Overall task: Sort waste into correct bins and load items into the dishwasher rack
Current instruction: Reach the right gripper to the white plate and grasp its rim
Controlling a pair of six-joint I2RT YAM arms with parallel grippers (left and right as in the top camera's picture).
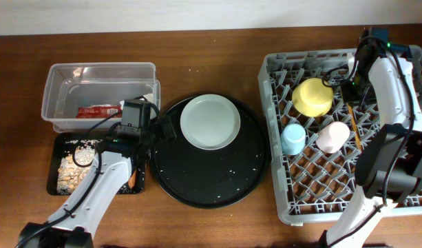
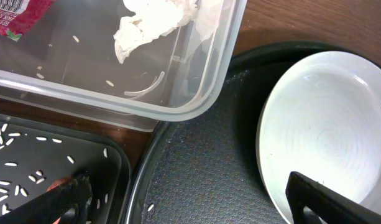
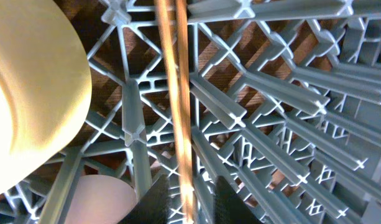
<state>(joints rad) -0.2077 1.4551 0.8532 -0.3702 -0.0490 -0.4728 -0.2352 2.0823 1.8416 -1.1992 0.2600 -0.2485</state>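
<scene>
Chopsticks [image 3: 178,93]: wooden pair, lying on the rack lattice; runs up the middle of the right wrist view, between the fingers.
Right gripper [image 3: 191,190]: jaws parted a little; a gap shows between the sticks and the right-hand finger; nothing clamped.
Dishwasher rack [image 1: 269,103]: grey crate, right side of the overhead frame.
Yellow bowl [image 1: 312,96]: upper left of the rack.
Light blue cup [image 1: 293,138]: rack, below the bowl, left.
Pale pink cup [image 1: 332,136]: rack, just right of the blue cup.
Left gripper [image 2: 190,202]: jaws at full spread, empty; hangs over the left rim of the round black tray [image 1: 211,182].
Plate [image 1: 210,121]: upper part of the round tray, frame centre.
Clear tub [image 1: 93,83]: upper left; holds the red wrapper [image 1: 98,110] and white tissue [image 2: 156,22].
Black rectangular tray [image 1: 54,162]: lower left, just below the tub; holds food scraps [image 1: 73,169] with rice.
Carrot [image 1: 133,180]: right edge of that tray, mostly hidden by the left arm.
</scene>
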